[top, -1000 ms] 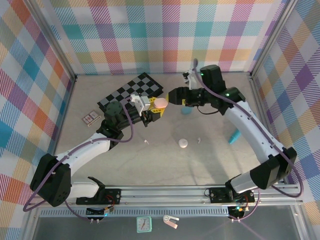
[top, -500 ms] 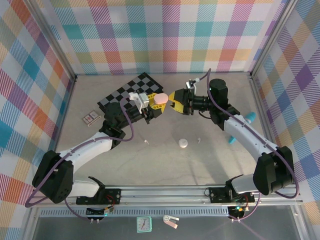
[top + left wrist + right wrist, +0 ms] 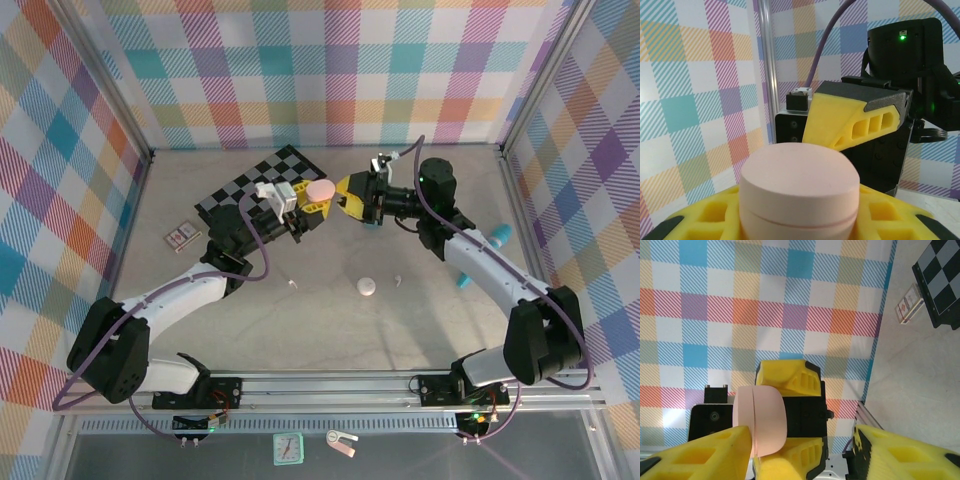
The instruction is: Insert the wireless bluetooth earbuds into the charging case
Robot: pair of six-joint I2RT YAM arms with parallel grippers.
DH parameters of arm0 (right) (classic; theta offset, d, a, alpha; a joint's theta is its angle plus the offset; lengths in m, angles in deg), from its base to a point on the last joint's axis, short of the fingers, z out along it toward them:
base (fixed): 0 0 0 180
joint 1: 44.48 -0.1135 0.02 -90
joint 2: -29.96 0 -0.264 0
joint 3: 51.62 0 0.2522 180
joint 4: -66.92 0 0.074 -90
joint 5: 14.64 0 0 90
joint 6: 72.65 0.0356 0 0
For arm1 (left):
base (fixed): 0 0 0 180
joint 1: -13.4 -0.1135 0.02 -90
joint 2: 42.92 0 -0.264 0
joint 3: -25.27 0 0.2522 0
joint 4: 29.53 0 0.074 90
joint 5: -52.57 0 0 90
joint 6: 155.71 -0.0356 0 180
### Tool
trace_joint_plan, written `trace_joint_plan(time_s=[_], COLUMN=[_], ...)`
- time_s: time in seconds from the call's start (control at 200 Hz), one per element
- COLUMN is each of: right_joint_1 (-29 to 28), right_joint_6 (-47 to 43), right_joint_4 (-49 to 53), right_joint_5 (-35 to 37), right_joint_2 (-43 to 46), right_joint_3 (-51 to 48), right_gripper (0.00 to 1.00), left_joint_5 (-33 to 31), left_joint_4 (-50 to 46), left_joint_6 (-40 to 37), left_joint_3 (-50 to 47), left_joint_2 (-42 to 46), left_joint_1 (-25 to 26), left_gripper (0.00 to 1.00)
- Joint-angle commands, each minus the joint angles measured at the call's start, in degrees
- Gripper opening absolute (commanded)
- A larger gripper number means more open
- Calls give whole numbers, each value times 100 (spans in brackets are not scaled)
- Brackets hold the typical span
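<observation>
My left gripper point(image 3: 317, 198) is held up over the back of the table, shut on a pink pebble-shaped charging case point(image 3: 321, 187) whose lid is closed. That case point(image 3: 800, 192) sits between its yellow fingers point(image 3: 695, 220). My right gripper point(image 3: 347, 196) faces it head-on and stands open. One of its yellow fingers point(image 3: 852, 120) reaches just past the case. In the right wrist view the case point(image 3: 762, 422) lies against my right gripper's lower-left finger point(image 3: 700, 455); I cannot tell if they touch. Two tiny white earbuds point(image 3: 293, 284) point(image 3: 397, 280) lie on the table.
A white pebble-shaped case point(image 3: 367, 287) rests mid-table between the two earbuds. A checkered mat point(image 3: 250, 185) lies at the back left, with a small card point(image 3: 180, 236) beside it. A teal cylinder point(image 3: 467, 275) lies near the right arm. Plaid walls close in three sides.
My right gripper has swung round to face the pink case, with its jaws narrowing. My left gripper has carried the case slightly toward the back.
</observation>
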State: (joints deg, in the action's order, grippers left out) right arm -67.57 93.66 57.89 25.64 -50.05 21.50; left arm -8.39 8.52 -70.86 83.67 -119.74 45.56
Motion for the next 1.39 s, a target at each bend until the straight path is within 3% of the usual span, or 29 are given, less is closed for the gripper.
trace_joint_plan(time_s=[0.0, 0.345, 0.535, 0.715, 0.96, 1.09, 1.165, 1.39], right_joint_1=[121, 33, -249, -248, -248, -244, -235, -115], right_joint_6=[-190, -199, -74, 194, 172, 33, -210, -1713], right_joint_4=[-45, -41, -244, -567, -543, -375, -120, 1460], right_joint_5=[241, -81, -141, -134, -117, -49, 39, 746], right_joint_2=[448, 473, 169, 73, 117, 148, 199, 437], right_joint_3=[-178, 70, 209, 156, 138, 120, 129, 202], right_gripper=[57, 67, 67, 60, 30, 24, 22, 24], left_joint_5=[335, 485, 522, 515, 513, 491, 443, 401], left_joint_4=[142, 364, 591, 545, 532, 494, 382, -974], left_joint_6=[126, 290, 431, 416, 409, 377, 290, -488], left_joint_3=[35, 154, 220, 209, 184, 162, 121, -57], left_joint_2=[-18, -261, -361, -331, -305, -259, -206, 255], left_joint_1=[185, 176, 176, 176, 176, 176, 176, 176], left_gripper=[26, 26, 26, 26, 26, 27, 36, 85])
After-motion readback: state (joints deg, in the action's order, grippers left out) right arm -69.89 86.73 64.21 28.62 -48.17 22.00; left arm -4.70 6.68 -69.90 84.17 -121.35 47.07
